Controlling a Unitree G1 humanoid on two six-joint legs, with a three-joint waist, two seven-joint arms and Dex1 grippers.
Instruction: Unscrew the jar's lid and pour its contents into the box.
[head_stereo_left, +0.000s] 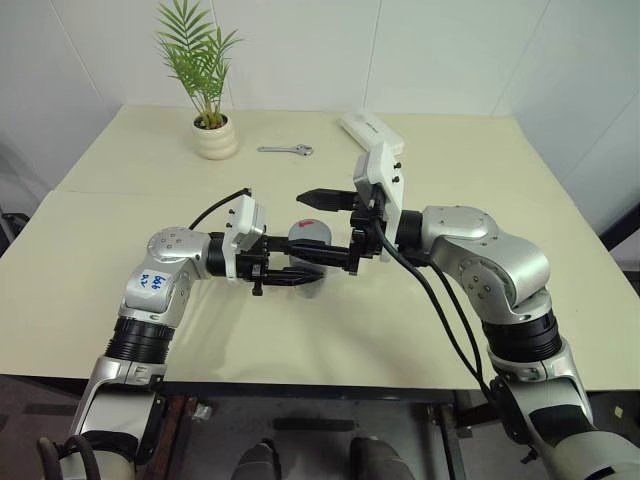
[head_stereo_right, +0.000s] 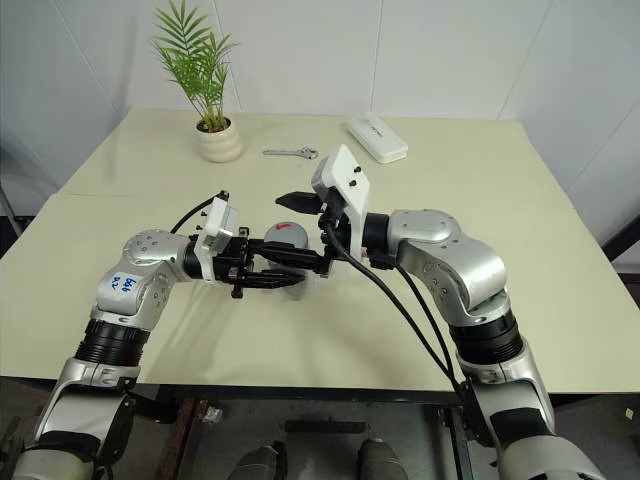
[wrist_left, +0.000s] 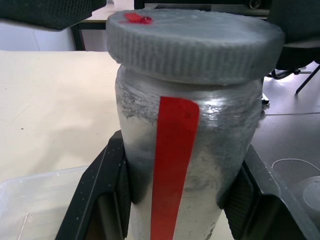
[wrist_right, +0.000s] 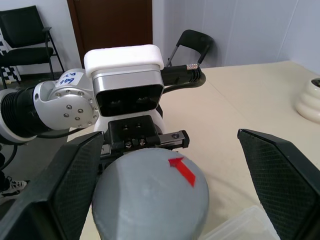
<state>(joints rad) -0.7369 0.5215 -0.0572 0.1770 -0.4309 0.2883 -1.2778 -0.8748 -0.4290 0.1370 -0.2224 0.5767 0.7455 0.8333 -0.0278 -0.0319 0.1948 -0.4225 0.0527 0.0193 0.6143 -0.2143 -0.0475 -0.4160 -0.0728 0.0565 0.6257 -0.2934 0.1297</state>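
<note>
The left gripper is clenched on the jar, holding it upright above the table in front of the robot; in the left wrist view its two fingers press the jar's lower sides, and the jar's base is cut off. A red strip runs down the jar's clouded wall, so the contents cannot be made out. The grey lid sits on top, carrying a small red mark. The right gripper is spread wide, one finger on each side of the lid without touching it; in the head views the lid's top shows between the two grippers, and some of the jar's wall below the left fingers. A corner of the box lies on the table below the jar, the rest of it hidden. Farther back lie a wrench, a white case and a potted plant.
</note>
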